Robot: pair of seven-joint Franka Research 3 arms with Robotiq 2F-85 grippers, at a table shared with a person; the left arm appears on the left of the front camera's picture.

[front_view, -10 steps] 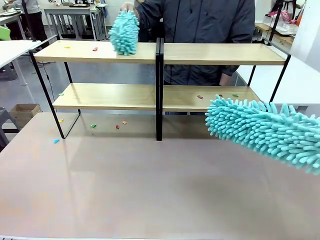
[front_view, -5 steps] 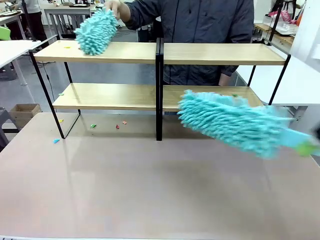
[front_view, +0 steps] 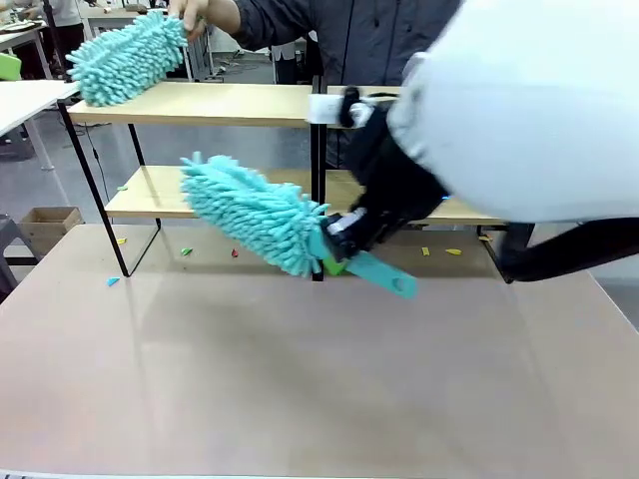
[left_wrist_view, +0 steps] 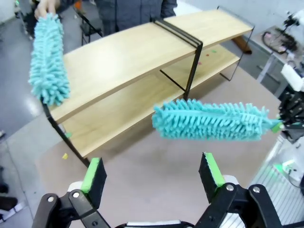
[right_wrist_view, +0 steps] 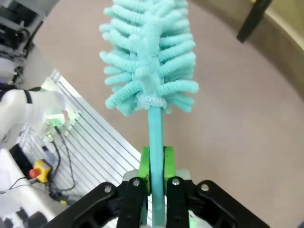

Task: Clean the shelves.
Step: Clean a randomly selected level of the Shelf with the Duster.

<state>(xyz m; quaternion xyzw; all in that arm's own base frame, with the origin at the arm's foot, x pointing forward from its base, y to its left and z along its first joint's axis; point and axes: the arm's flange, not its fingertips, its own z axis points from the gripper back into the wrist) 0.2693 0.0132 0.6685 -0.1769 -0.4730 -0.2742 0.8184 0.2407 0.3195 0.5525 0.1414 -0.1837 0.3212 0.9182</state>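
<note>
My left gripper hangs over the desk in the left wrist view, green pads spread wide and nothing between them.

In the front view, at the upper left, a person's hand grips a teal duster whose fluffy head sits at the left end of the top board of the shelves. The shelves stand across the far part of the desk, from the left edge of the frame past the middle. Small coloured scraps lie on the desk under the lower left board.

At the centre a second duster slants in front of the lower left board, head up-left, handle down-right. My right gripper is clamped on that handle just behind the head, and in the right wrist view I see both green pads pressed against it. The white right arm takes up the upper right of the frame and hides the shelves' right half.
</note>
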